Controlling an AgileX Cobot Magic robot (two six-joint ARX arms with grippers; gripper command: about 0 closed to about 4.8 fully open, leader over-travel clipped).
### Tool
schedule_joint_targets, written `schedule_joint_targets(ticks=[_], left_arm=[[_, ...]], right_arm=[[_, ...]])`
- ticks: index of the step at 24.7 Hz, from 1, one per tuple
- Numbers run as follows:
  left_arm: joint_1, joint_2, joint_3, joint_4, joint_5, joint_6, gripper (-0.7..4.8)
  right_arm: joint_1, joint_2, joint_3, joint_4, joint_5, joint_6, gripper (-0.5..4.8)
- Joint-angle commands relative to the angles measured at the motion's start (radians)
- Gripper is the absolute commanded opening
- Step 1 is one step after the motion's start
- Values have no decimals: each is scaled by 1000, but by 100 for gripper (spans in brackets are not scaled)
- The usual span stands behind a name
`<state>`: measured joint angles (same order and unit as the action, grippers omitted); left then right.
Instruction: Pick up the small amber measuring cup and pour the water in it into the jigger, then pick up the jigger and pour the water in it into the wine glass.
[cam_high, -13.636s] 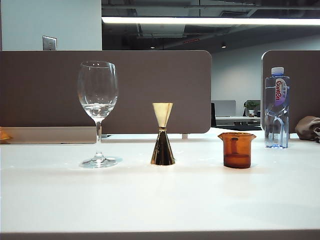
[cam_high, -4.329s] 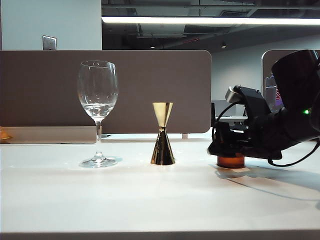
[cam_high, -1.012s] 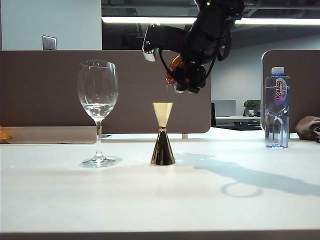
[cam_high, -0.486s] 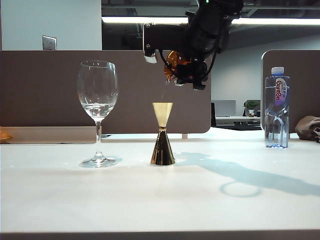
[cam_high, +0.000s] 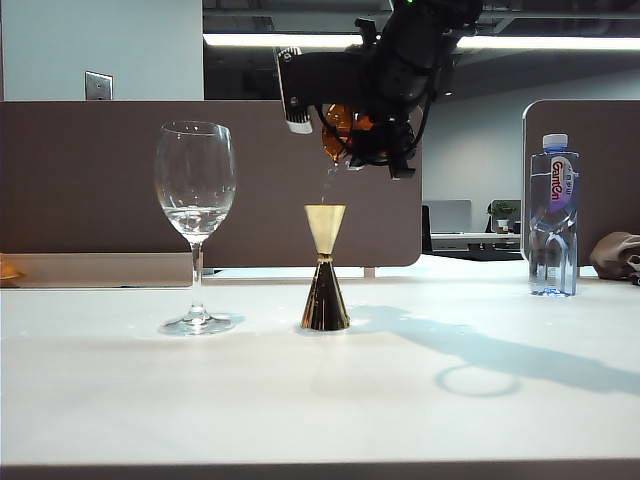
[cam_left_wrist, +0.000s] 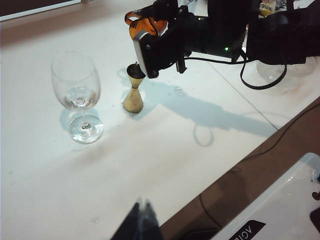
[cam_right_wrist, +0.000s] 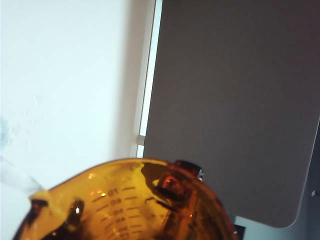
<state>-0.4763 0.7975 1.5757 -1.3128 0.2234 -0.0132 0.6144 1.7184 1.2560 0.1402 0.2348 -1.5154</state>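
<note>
Small amber measuring cup (cam_high: 343, 128) half-hidden in right gripper (cam_high: 365, 135), left gripper (cam_left_wrist: 142, 220) blurred, closed and empty

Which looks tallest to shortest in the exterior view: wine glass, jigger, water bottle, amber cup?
1. wine glass
2. water bottle, though it stands farther back, so its true rank is unsure
3. jigger
4. small amber measuring cup, tilted and largely hidden in the right gripper above the jigger

A long ceiling lamp (cam_high: 420, 42) gives bright, even light from above. On the white bench (cam_high: 300, 400) the arm throws a soft grey shadow (cam_high: 480, 355) to the right of the jigger (cam_high: 325, 268). The exterior picture is sharp. In the right wrist view the amber cup (cam_right_wrist: 125, 205) is very near and blurred, and the bench beside it is overexposed.
</note>
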Motion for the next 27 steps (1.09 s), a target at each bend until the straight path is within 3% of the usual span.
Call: schedule_joint_targets(ticks=[1, 5, 17, 21, 24, 26, 27], left_arm=[[1, -1, 2, 13, 1, 5, -2], [1, -1, 2, 13, 1, 5, -2], [1, -1, 2, 13, 1, 5, -2], [1, -1, 2, 13, 1, 5, -2], [1, -1, 2, 13, 1, 5, -2], [1, -1, 2, 13, 1, 5, -2], [1, -1, 2, 13, 1, 5, -2]], right_arm=[[20, -12, 7, 20, 18, -94, -1], [36, -18, 7, 26, 36, -162, -1], [36, -18, 7, 22, 54, -123, -1], [34, -18, 7, 28, 56, 136, -1], [22, -25, 5, 10, 97, 477, -1], [-6, -51, -17, -26, 130, 815, -1], [-20, -69, -42, -13, 124, 899, -1]])
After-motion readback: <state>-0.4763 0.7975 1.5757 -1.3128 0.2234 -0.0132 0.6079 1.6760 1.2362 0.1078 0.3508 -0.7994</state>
